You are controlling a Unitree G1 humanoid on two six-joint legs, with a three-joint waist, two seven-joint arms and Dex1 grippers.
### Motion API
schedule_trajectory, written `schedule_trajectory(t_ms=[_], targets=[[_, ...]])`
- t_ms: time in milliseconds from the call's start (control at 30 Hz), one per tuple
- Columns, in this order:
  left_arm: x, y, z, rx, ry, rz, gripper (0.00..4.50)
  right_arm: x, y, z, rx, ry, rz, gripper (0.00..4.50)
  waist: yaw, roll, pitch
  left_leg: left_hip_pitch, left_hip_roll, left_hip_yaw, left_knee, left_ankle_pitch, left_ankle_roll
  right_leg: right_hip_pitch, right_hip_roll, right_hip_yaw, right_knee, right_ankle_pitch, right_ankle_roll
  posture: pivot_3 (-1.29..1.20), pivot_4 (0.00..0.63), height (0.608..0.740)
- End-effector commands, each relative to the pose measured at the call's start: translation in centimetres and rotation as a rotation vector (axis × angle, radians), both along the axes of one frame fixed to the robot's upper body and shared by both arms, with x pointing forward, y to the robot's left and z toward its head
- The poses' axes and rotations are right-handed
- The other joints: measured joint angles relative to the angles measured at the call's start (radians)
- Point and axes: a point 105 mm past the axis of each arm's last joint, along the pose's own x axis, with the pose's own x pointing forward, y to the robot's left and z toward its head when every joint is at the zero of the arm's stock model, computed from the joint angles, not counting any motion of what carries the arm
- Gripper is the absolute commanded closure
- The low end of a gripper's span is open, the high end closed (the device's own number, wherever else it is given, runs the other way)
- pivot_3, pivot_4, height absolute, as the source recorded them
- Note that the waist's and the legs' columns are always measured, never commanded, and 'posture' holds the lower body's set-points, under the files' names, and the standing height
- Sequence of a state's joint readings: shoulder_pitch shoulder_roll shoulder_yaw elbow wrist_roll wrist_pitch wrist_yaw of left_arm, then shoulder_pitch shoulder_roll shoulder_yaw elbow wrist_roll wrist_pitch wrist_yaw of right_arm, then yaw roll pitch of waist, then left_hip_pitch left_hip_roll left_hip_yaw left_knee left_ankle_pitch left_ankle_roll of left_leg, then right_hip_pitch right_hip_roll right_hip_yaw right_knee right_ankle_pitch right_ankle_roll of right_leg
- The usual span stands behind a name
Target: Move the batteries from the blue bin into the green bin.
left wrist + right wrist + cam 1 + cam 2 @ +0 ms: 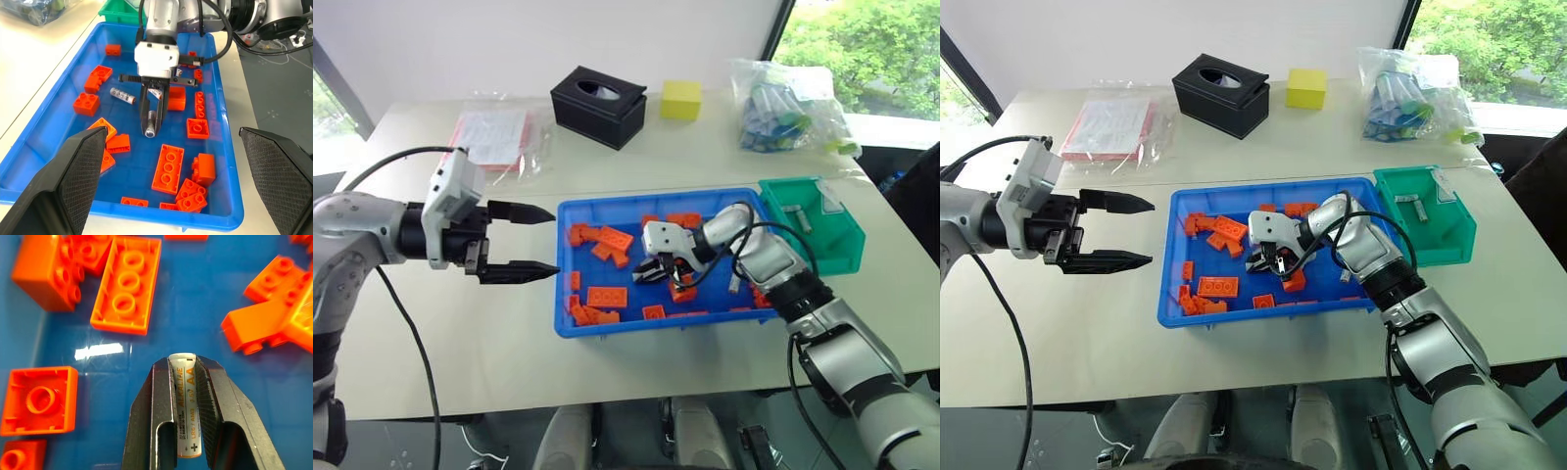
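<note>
We have the right gripper [185,396] down inside the blue bin [570,323], near its middle, and its jaws are closed on a battery [186,406]. In the right wrist view the cell lies lengthwise between the two fingers, its long axis running along them, with one rounded end poking just past the tips. In the left wrist view the same battery [151,122] hangs in the jaws with its free end pointing down toward the bin floor, among the orange bricks [607,296].

What the coming move turns on, as we read it, is that the green bin [842,257] sits to the right of the blue bin and touches its far right corner, so the carry runs right and slightly away from us. The right arm is plainly the nearer one. We judge the battery has to be lifted clear of the blue rim first, then swung across.

A second battery [122,95] lies flat on the blue floor just beside the gripper, well inside the bin. The green bin already holds at least one battery [796,214].

Our left gripper [521,241] hovers over the surface just left of the blue bin, jaws wide apart and holding nothing, pointing toward the bin.
</note>
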State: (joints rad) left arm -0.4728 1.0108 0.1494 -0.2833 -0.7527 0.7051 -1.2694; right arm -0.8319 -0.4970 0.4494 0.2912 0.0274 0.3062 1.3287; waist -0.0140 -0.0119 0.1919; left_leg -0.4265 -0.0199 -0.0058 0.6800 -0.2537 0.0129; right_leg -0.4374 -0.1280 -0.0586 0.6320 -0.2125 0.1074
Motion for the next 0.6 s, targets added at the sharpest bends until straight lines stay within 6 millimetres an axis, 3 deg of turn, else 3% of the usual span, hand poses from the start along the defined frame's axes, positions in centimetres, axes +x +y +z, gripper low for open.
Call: schedule_trajectory(t_ms=[33, 200, 267, 333, 500, 600], targets=[[-0.1, -0.5, 0.8, -0.01, -0.039, -0.034, 0.0, -0.2, 0.2, 3.9, 0.125, -0.057, -0.035, 4.44, 0.001, 0.0, 0.0, 0.0, 0.0, 0.0, 0.0, 0.0, 0.0, 0.0, 0.0, 0.0, 0.0, 0.0, 0.0, 0.0, 0.15, 0.692], [-0.3, -1.0, 0.4, -0.011, -0.025, -0.064, 0.0, 0.0, -1.6, 9.4, 0.298, -0.093, -0.202, 4.44, 0.004, 0.0, 0.001, 0.0, 0.0, 0.0, 0.0, 0.0, 0.0, 0.0, 0.0, 0.0, 0.0, 0.0, 0.0, 0.0, 0.15, 0.692], [-0.3, -1.1, 0.2, -0.009, -0.018, -0.07, 0.0, 0.3, -4.3, 11.7, 0.348, -0.137, -0.331, 4.44, 0.008, 0.0, 0.001, 0.0, 0.0, 0.0, 0.0, 0.0, 0.0, 0.0, -0.001, 0.0, 0.0, 0.0, 0.0, 0.0, 0.15, 0.692], [-0.4, -1.2, -0.2, -0.002, -0.012, -0.077, 0.0, 0.7, -8.4, 13.1, 0.344, -0.202, -0.494, 4.44, 0.014, 0.0, 0.001, -0.001, 0.0, 0.0, 0.0, 0.0, 0.0, 0.0, -0.001, 0.0, -0.001, 0.0, 0.0, 0.0, 0.15, 0.692], [-0.3, -1.2, -0.3, -0.009, -0.002, -0.087, 0.0, 0.8, -17.3, 13.7, 0.261, -0.305, -0.852, 4.44, 0.027, 0.0, 0.001, -0.001, -0.001, 0.001, 0.0, 0.0, 0.0, 0.0, -0.002, 0.0, -0.002, -0.002, -0.003, 0.0, 0.15, 0.692], [0.0, -1.3, -0.3, -0.013, -0.003, -0.091, 0.0, 0.2, -20.5, 12.7, 0.249, -0.273, -0.998, 4.44, 0.024, 0.0, 0.001, -0.001, -0.001, 0.003, 0.0, 0.0, 0.0, 0.0, -0.003, 0.0, -0.002, -0.002, -0.004, 0.0, 0.15, 0.692]])
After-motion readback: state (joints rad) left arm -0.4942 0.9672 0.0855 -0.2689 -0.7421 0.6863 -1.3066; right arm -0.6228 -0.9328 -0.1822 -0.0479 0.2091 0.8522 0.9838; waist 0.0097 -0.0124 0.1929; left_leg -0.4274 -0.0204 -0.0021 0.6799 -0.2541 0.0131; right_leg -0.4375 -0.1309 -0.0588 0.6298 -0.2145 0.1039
